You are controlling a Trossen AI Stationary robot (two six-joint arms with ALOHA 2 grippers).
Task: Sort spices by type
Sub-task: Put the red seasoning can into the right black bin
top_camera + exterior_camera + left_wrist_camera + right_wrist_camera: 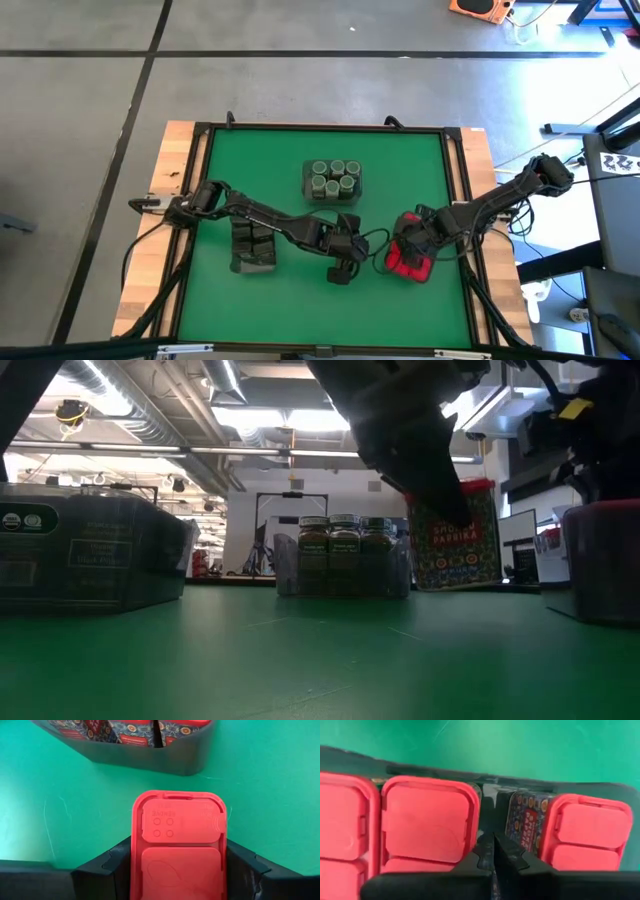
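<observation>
Gripping a bright red rectangular spice box (178,847) between its two dark fingers (107,870), the left pincer (342,262) stood over the green tabletop (260,160) near its middle. The box's flat red lid faced the wrist camera, and the fingers pressed against both of its long sides. In the low view the same box (455,550) showed a patterned label and hung under the dark arm.

Just ahead of the held box, a dark grey plastic tray (150,757) sat on the tabletop with more red boxes inside. From above, that tray (408,258) lay toward the middle of the right edge, under the right pincer (415,240). The right pincer's fingers (485,857) were pressed together with nothing between them, their tips lying between two red lids in the tray.

A second grey tray holding round grey-green jars (333,178) rested near the tabletop's centre, toward the rear edge. A third tray with dark grey rectangular tins (252,248) lay midway along the left side, beneath the left arm.
</observation>
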